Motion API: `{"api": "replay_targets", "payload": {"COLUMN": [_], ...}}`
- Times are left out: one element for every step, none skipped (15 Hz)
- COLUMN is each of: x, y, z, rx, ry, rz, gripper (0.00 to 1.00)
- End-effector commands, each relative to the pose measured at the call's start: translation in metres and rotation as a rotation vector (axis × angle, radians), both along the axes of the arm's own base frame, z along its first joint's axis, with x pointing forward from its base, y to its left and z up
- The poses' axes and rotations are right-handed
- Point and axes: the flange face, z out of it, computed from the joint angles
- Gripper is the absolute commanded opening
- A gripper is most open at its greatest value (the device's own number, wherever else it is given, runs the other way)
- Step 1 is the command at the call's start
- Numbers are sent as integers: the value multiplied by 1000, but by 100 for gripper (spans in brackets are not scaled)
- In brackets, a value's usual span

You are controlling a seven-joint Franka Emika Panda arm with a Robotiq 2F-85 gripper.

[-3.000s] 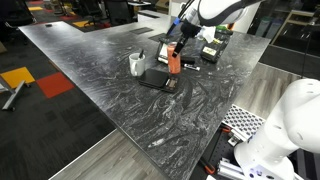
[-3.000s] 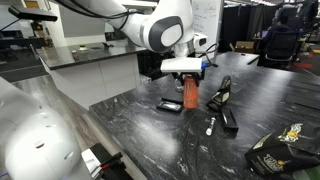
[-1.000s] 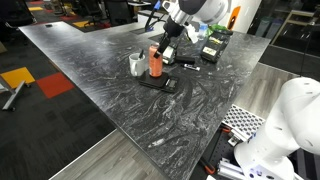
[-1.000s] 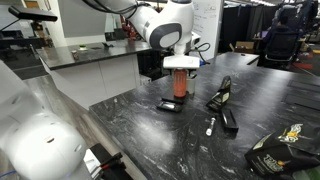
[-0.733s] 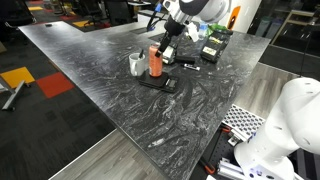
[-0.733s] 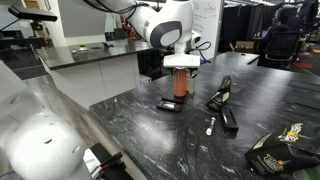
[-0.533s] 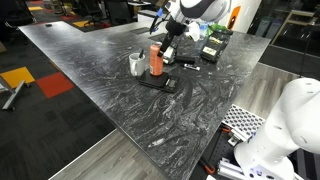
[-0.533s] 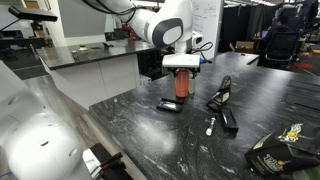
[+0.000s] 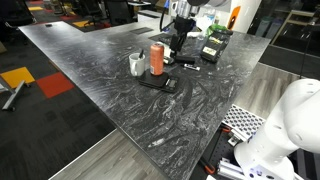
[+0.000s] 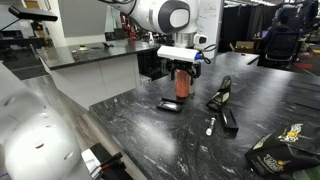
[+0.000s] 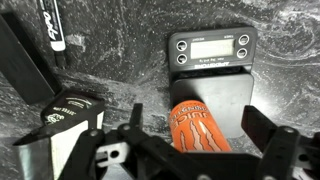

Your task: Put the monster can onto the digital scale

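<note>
Orange-red and upright, the monster can stands on the digital scale, a thin black slab lying flat on the grey veined stone table. In the wrist view the can is seen from above, standing on the glossy plate of the scale, below the scale's grey display with 4 round buttons around it.

The gripper hangs just beside the can. Its 2 fingers are spread wide. Dark gaps show between the fingers and the can, so the claw grips nothing.

A short white cup stands just beside the scale, lower than the can. Behind them, black boxes with green markings lie near the far edge of the table.

In an exterior view the scale pokes out from under the can towards the camera. To the side lie a white marker and 2 long black objects, one of them tilted. A dark bag with yellow print rests near the table's corner.

The wrist view also shows a marker at the top edge and a black box with white lettering beside the gripper's body.
</note>
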Motion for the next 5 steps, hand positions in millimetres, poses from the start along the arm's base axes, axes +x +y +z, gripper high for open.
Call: {"api": "replay_targets", "payload": {"x": [-5,-6,-6,-6,-6], "y": [-19,-23,-28,-31,-35], "z": [25,31,36,40,43], "rx": [-30,-37,-45,-52,-58], "ry": [15,9,4,-1,-4], "rz": [-159,-195,-233,-266,-296], "gripper": [100,100,100,100,100]}}
